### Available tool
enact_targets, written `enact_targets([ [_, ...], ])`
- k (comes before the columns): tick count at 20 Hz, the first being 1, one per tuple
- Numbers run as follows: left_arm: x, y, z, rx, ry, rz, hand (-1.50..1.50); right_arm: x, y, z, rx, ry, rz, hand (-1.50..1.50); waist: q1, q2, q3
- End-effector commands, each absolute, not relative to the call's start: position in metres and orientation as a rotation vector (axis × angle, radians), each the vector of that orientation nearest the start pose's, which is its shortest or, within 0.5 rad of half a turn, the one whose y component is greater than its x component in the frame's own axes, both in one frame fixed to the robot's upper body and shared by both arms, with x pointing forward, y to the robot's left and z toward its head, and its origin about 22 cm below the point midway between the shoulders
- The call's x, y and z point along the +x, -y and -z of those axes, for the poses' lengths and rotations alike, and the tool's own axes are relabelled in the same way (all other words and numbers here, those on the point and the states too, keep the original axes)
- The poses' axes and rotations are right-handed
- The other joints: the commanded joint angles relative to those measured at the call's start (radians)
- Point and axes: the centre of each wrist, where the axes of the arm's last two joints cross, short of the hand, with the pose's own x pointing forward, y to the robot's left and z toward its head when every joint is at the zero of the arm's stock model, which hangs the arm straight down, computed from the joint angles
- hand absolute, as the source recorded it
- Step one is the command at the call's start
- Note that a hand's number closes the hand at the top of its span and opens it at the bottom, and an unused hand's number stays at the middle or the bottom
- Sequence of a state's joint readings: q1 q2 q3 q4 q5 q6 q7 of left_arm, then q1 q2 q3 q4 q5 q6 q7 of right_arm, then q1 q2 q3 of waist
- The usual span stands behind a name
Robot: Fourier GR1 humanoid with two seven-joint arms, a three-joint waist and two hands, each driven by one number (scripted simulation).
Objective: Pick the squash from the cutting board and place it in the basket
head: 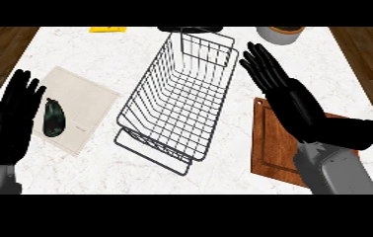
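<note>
Dark elongated squash (53, 117) lies on a pale cutting board (87, 100) left of the black wire basket (157, 83). Our left hand (18, 117) and right hand (284, 88) show straight fingers.

counter (94, 53): white with thin grey swirls
basket (146, 83): dark grey wire in a criss-cross grid
squash (53, 118): very dark green, almost black
pale board (84, 100): plain creamy beige
brown board (275, 147): reddish brown wood
left hand (18, 117) and right hand (291, 95): black
right forearm (339, 169): grey
flat thing (108, 29): yellow
pot (280, 35): light grey, dark inside
</note>
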State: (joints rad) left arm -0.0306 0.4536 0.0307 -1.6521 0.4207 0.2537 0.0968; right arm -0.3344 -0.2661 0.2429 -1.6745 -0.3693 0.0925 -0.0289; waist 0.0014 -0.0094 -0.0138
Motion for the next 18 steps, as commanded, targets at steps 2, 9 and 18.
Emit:
enact_targets([
  [2, 0.253, -0.331, -0.069, 0.248, 1.666, -0.010, 0.00, 0.295, 0.237, -0.094, 0.546, 1.811, -0.454, 1.50, -0.007, 0.013, 0.014],
  [9, 0.265, -0.305, -0.080, 0.309, 1.710, 0.339, 0.00, 0.260, 0.199, -0.019, 0.985, 1.514, -0.241, 1.50, -0.036, 0.019, 0.016],
  [18, 0.274, -0.295, -0.075, 0.330, 1.707, 0.355, 0.00, 0.251, 0.252, -0.117, 0.102, 1.838, -0.640, -1.50, -0.027, 0.002, 0.011],
])
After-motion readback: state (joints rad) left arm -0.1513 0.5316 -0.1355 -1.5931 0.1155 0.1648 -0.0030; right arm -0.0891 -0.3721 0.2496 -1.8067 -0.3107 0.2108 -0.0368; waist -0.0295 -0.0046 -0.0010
